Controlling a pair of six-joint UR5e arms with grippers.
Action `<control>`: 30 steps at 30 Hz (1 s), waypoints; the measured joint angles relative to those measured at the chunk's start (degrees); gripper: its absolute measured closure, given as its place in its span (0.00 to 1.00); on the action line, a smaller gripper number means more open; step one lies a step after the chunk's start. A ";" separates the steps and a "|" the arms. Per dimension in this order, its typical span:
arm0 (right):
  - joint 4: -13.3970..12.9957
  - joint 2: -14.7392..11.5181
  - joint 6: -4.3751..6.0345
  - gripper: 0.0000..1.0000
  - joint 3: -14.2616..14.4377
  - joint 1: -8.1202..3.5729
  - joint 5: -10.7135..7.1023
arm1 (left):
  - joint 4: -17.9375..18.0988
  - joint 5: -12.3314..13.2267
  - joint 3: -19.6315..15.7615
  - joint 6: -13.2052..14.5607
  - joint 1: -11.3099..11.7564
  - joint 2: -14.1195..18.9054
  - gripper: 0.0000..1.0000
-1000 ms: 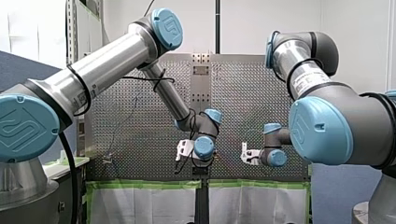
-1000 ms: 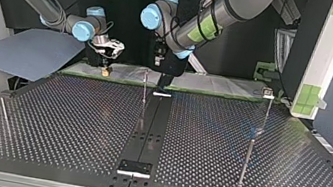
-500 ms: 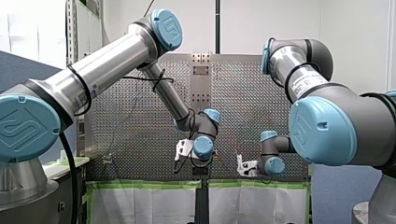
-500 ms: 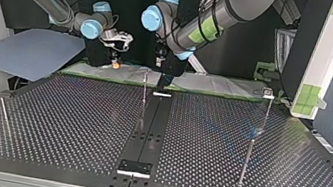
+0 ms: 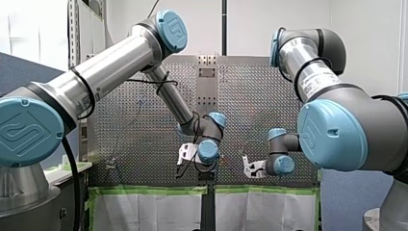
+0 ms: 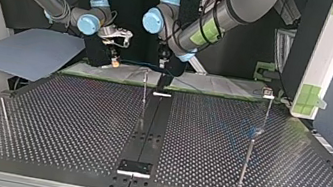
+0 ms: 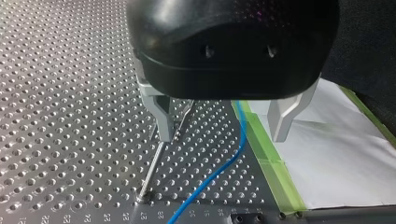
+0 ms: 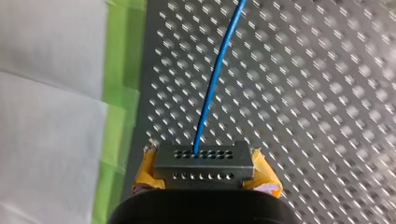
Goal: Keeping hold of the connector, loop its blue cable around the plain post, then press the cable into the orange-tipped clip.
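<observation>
A: What can go wrong from here?

B: First, the hold. The grey metal connector block (image 8: 204,162), with its rows of small holes, is clamped in my right arm's jaws, between the yellow pads (image 8: 145,173). In the top view it is in the upper part, left of the centre. The thin blue cable (image 8: 217,79) goes out of it straight ahead. If the cable catches somewhere during the loop, I judge the pull could drag the connector out of the pads.

A: Catches on what?

B: On the plain thin metal post (image 7: 154,168). My left arm's jaws stand wide and hold nothing. One metal finger (image 7: 163,116) is just beside the post, maybe touching; I cannot tell. The cable passes loose between the two fingers, apart from the post, so I think no loop is made yet. With jaws so wide it may slide out, or the finger may push the post.

A: And the clip?

B: I find no orange tip in any view, so aiming there is also a risk.

A: Now the count.

B: Two arms, two pairs of jaws, one connector, one blue cable. On the perforated metal table (image 6: 73,124), top view, I count four: the post in the upper middle, two rods at the right, a fourth rod (image 6: 4,116) at the left. The table shines, so I am not sure.
</observation>
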 joint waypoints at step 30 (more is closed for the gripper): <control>-6.82 -5.27 1.88 1.00 9.49 2.31 5.95 | -1.94 2.73 -0.13 -1.53 0.31 -0.05 0.01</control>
